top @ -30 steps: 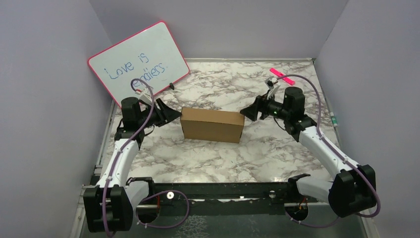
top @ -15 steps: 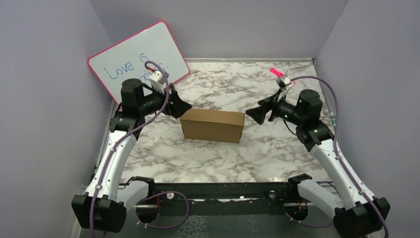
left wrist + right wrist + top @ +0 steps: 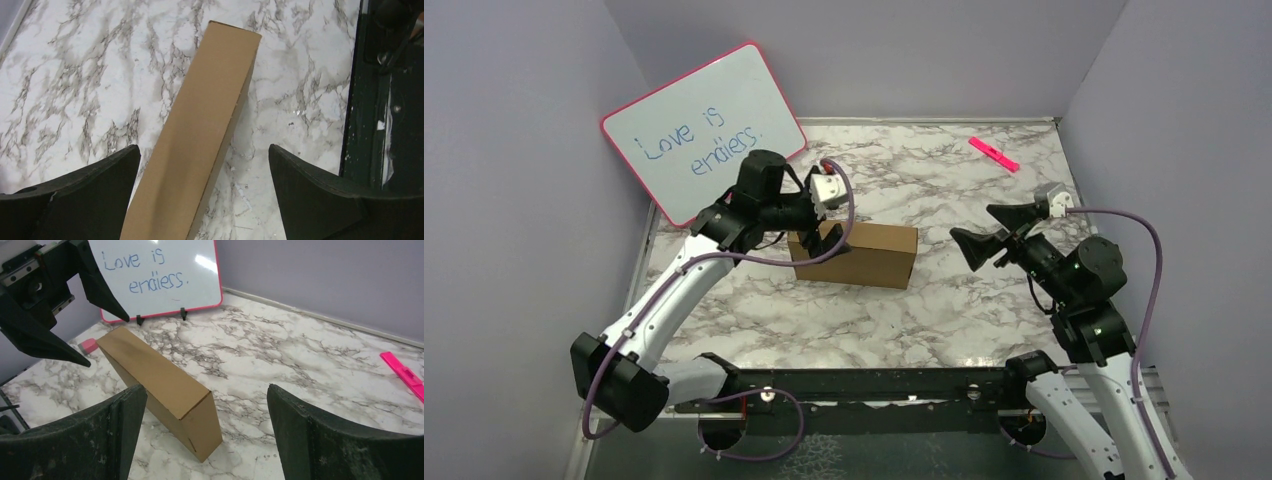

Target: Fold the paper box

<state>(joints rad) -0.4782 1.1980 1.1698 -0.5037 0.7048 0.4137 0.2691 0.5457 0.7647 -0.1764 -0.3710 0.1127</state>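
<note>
The paper box [image 3: 854, 254] is a closed, plain brown cardboard box standing on a long narrow side in the middle of the marble table. My left gripper [image 3: 824, 230] hovers over its left end, pointing more level than down, open and empty. In the left wrist view the box [image 3: 200, 135] runs between the spread fingers of the left gripper [image 3: 204, 150] without touching them. My right gripper [image 3: 974, 224] is open and empty, raised in the air to the right of the box. In the right wrist view the box's right end [image 3: 160, 375] lies beyond the right gripper [image 3: 206, 390].
A pink-framed whiteboard [image 3: 704, 130] leans at the back left. A pink marker [image 3: 994, 153] lies at the back right. A small pink eraser [image 3: 88, 345] lies near the box's left end. A black rail [image 3: 864, 385] runs along the near edge. Walls enclose three sides.
My left gripper has swung right from beside the box's left end to above it, pointing more level than down. My right gripper has drawn back to the right, away from the box. The box has not moved.
</note>
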